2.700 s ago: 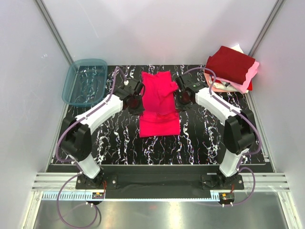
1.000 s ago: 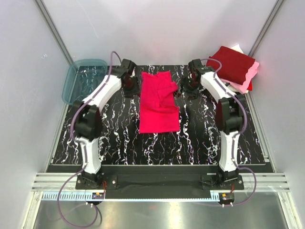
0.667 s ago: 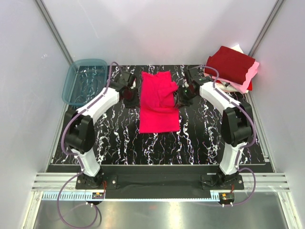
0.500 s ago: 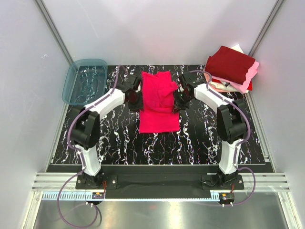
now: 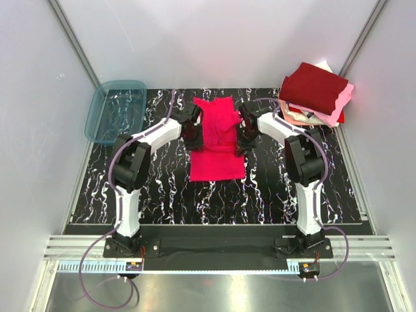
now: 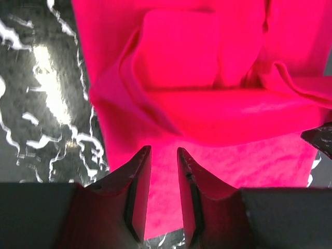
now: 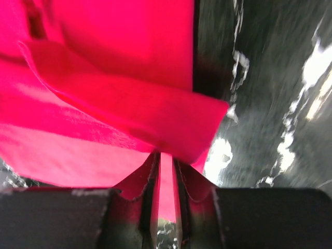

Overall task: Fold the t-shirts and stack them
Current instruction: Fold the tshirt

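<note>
The bright pinkish-red t-shirt point(image 5: 218, 166) lies lengthwise on the black marbled table. A raised fold runs across its middle between my two grippers. My left gripper point(image 5: 195, 134) is at the shirt's left edge. In the left wrist view its fingers point(image 6: 140, 171) stand a narrow gap apart, and the tips of the gripper point(image 6: 163, 150) meet the fold of the shirt point(image 6: 207, 67). My right gripper point(image 5: 242, 138) is at the right edge. In the right wrist view the gripper point(image 7: 166, 154) is pinched on the lifted edge of the shirt point(image 7: 114, 52).
A stack of folded shirts sits at the back right: dark maroon point(image 5: 315, 86) on top, pale pink point(image 5: 341, 104), salmon point(image 5: 296, 119) and white point(image 5: 323, 65) below. The translucent blue-grey tub point(image 5: 92, 117) stands at the back left. White walls close in the table.
Both grippers swung from beside the shirt's far end toward its middle and closed in on its side edges. A crease still runs across the shirt.
</note>
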